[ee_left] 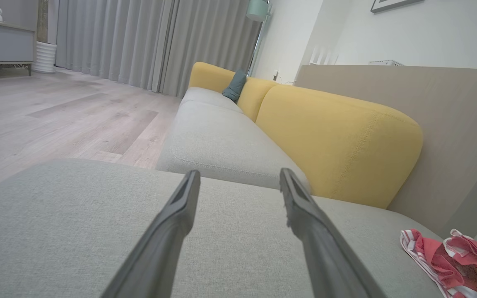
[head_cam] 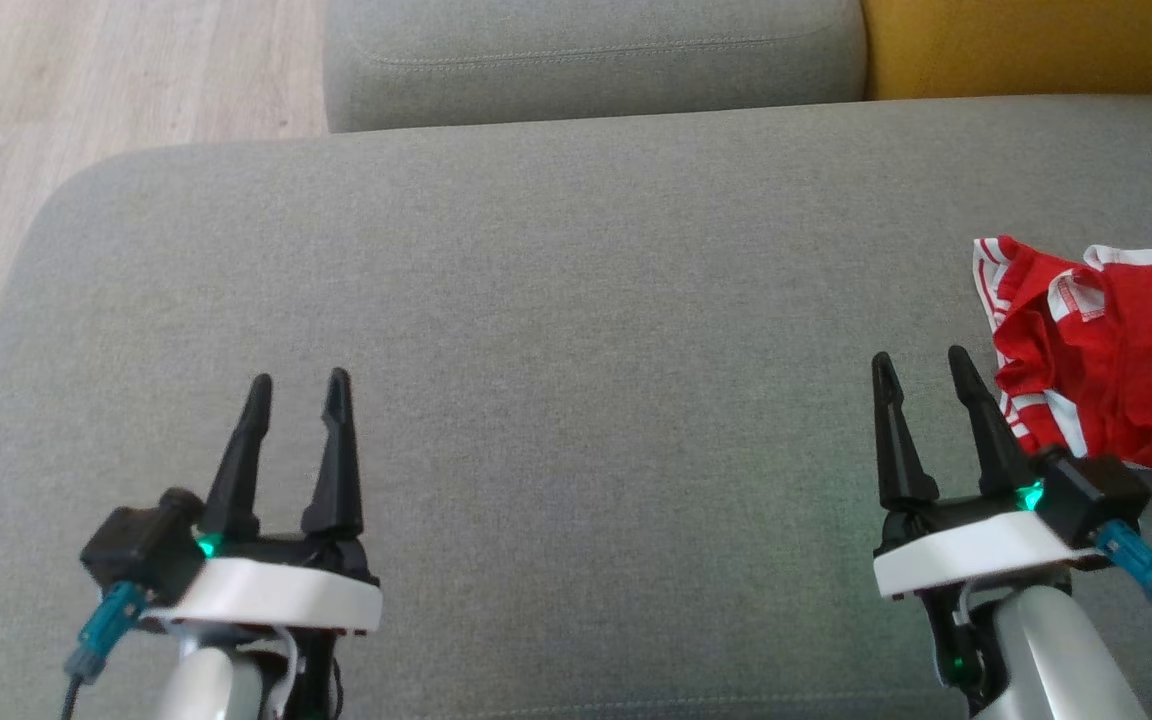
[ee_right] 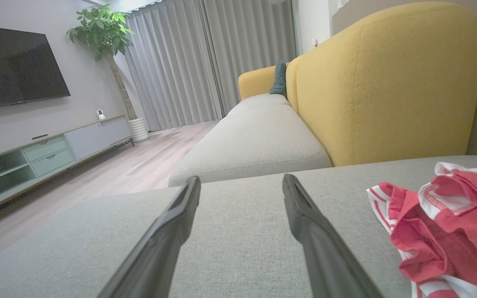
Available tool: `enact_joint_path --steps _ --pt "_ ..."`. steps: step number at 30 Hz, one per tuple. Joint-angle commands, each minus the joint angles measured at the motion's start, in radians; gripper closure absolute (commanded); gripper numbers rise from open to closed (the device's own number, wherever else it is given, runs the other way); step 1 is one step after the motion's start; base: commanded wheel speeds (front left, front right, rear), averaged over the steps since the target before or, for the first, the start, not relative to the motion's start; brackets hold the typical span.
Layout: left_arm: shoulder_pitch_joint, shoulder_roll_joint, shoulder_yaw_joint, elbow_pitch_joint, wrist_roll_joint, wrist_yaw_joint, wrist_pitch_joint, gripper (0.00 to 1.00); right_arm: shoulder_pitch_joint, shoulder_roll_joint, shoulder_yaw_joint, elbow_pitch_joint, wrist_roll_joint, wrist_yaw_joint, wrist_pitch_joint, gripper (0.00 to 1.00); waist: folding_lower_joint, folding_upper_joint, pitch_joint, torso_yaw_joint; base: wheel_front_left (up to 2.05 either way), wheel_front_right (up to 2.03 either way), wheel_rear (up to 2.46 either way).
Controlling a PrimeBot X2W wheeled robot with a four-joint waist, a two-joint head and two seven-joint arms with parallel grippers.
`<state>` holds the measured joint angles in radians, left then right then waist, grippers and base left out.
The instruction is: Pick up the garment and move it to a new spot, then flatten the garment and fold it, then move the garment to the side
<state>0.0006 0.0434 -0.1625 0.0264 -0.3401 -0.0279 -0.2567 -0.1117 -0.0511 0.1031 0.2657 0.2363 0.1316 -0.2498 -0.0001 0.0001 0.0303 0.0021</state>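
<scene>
Right tool (ee_right: pixel 242 178) beside garment (ee_right: pixel 449 236); television (ee_right: pixel 15 66) beyond

Left gripper (head_cam: pixel 299 378) and right gripper (head_cam: pixel 919 356) alike: two long, tapering matte-black plastic fingers (head_cam: pixel 241 450) on a black block, rounded white plastic collar (head_cam: pixel 276 600), small green light (head_cam: pixel 207 545), teal plug connector (head_cam: pixel 106 618) with thin black cable (head_cam: pixel 69 697), smooth silver-grey forearm (head_cam: pixel 1051 640).

The garment (head_cam: pixel 1126 360) runs off the head view's right edge, its near corner hidden behind the right gripper (head_cam: pixel 918 356).
</scene>
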Motion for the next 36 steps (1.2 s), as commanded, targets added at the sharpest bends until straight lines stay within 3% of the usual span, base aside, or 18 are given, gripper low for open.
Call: enact_joint_path --steps 1,21,22,36 --pt "-0.017 0.007 0.043 -0.038 0.002 -0.006 -0.005 0.00 -0.024 0.001 0.027 -0.044 0.007 -0.001 -0.012 0.00 0.0001 -0.0001 0.000 -0.002 0.00 0.00 0.00" --pt "-0.018 0.007 0.061 -0.043 -0.066 -0.033 -0.005 0.00 -0.004 0.001 0.006 -0.112 0.020 -0.001 -0.012 0.00 0.0001 -0.0001 0.003 -0.026 0.00 0.00 0.00" --pt "0.017 0.000 0.021 -0.004 -0.060 -0.031 0.000 1.00 0.004 0.000 -0.014 -0.075 0.012 0.000 -0.001 1.00 0.0001 -0.0001 0.003 -0.027 0.00 0.00 0.00" --pt "0.013 0.006 0.029 0.046 -0.179 -0.036 0.027 1.00 0.012 -0.006 -0.021 -0.038 0.146 0.000 0.025 1.00 0.0001 -0.0001 0.001 -0.025 0.00 0.00 0.00"
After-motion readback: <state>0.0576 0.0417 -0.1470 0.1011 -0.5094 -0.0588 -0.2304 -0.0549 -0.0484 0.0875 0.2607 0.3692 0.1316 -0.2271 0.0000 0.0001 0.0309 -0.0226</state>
